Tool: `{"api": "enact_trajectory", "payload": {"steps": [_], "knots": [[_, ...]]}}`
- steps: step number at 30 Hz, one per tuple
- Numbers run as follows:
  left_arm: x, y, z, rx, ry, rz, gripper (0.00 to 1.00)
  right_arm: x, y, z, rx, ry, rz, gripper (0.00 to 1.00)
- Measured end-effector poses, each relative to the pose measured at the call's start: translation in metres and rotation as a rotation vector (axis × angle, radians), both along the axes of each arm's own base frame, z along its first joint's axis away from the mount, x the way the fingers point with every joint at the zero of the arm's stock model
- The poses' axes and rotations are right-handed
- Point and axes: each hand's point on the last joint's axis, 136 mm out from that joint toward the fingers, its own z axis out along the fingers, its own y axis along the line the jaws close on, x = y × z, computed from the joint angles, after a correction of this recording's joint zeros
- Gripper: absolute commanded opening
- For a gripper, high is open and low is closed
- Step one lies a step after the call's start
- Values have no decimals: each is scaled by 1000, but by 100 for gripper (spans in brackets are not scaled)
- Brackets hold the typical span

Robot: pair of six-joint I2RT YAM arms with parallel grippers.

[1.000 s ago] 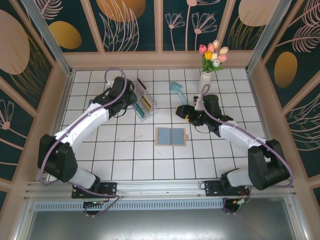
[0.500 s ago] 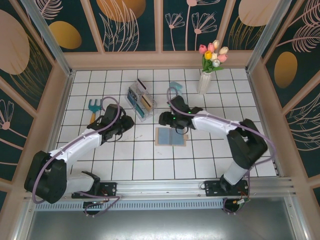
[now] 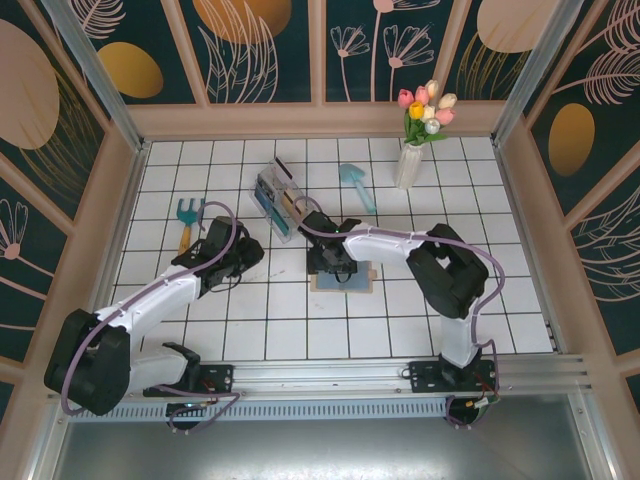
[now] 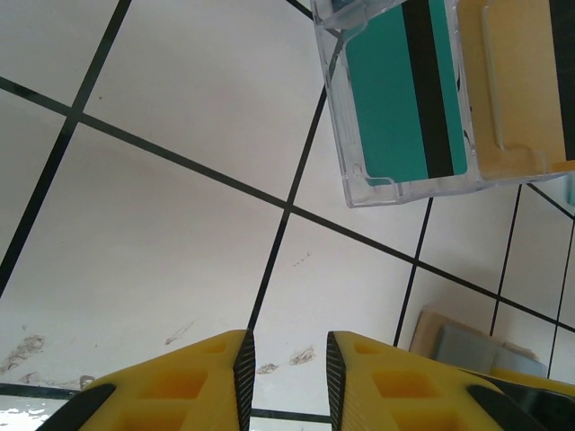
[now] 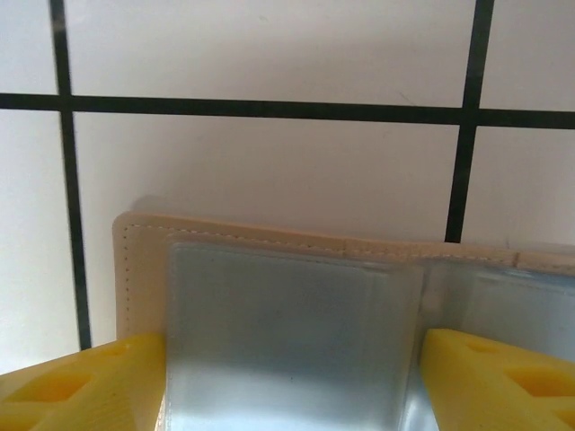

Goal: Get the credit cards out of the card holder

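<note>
The card holder (image 3: 355,278) lies open and flat on the white tiled table (image 3: 250,320), near the middle, its blue-grey inside facing up and a tan border round the edge. The right arm reaches across from its side, and the right claw (image 3: 330,262) sits low over the holder's left half.

In the right wrist view the right claw (image 5: 287,359) stands wide — one yellow finger (image 5: 81,377) at the outer edge of the card holder (image 5: 287,296), the other (image 5: 485,377) by the fold, with a glossy blue-grey pocket between them. Whether the fingers touch the holder cannot be told, nor whether a credit card sits in that pocket.

The left claw (image 3: 245,255) hangs over bare tiles to the left of the holder, apart from it. In its own view the left claw (image 4: 286,359) is narrow, a slim gap between the yellow fingers (image 4: 207,377) and nothing in it — only tile below. Ahead of it is a clear plastic rack (image 4: 359,184) holding a teal card (image 4: 395,90) with a black stripe and a tan card (image 4: 521,81); a corner of the card holder (image 4: 467,346) shows at lower right.

From above, the rack (image 3: 280,200) stands just beyond the holder. A small rake (image 3: 187,213) lies near the table's left side, a blue trowel (image 3: 357,185) lies beyond the holder, and a white vase (image 3: 408,165) of tulips (image 3: 425,108) stands at the back.
</note>
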Motion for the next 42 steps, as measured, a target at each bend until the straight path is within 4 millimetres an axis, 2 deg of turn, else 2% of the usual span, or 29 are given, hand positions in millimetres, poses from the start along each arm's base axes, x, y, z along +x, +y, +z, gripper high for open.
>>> {"api": "enact_trajectory", "payload": {"steps": [9,17,22,26,31,36,42], "knots": [[1,-2,-5,1,9,-3,29,1,-11,-1,64,7,-20,56],[1,-7,-11,-14,30,-22,29,1,-16,4,237,33,-19,49],[2,-15,-12,-47,34,-49,29,-6,-23,9,360,75,-25,47],[2,-19,-13,-61,39,-62,29,-8,-29,20,458,93,-37,45],[2,-24,-13,-82,40,-79,29,-3,-33,41,547,66,-45,36],[4,-32,-12,-114,37,-106,28,1,-36,50,551,37,-50,33],[5,-46,-5,-168,18,-156,29,1,-57,36,436,26,-117,37]]}}
